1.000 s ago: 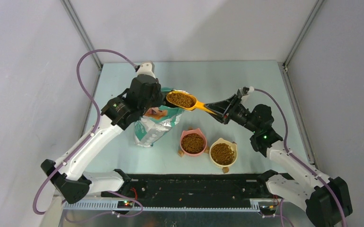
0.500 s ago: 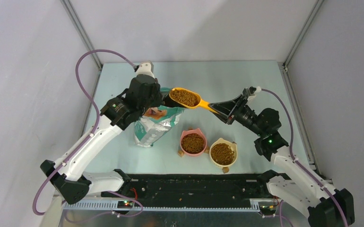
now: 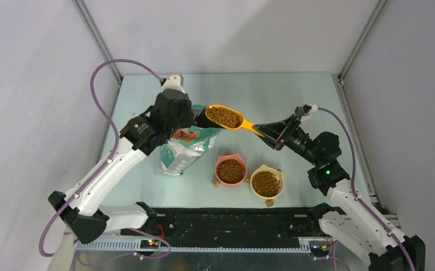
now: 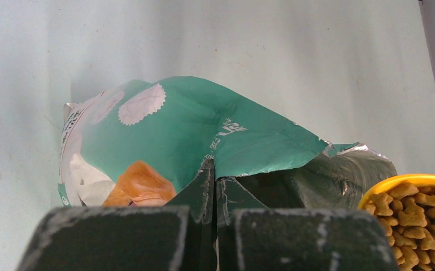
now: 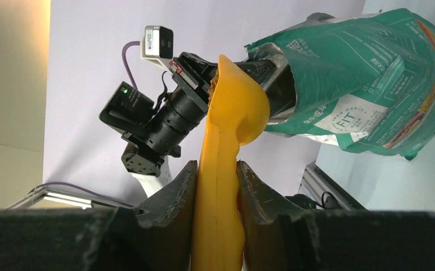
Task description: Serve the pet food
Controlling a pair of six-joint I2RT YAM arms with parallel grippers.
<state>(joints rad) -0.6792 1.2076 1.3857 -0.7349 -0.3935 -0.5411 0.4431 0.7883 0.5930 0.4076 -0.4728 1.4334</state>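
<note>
**A robot test cell in a lab**

Plain grey panel walls (image 3: 226,34) close in three sides, joined at the corners by bare aluminium posts (image 3: 95,35). The pale green tabletop (image 3: 272,93) has a black mounting rail (image 3: 232,221) along its near edge, with the left arm (image 3: 111,169) and right arm (image 3: 353,200) based at either end. Purple cables (image 3: 119,60) loop to the wrists, a green status light (image 3: 327,171) glows on a joint, and a small camera (image 5: 157,39) rides on the left arm's wrist.

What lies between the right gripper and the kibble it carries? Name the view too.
Only the orange scoop's handle: the right gripper clamps its near end, and the kibble fills its far end. The top view shows this.
</note>
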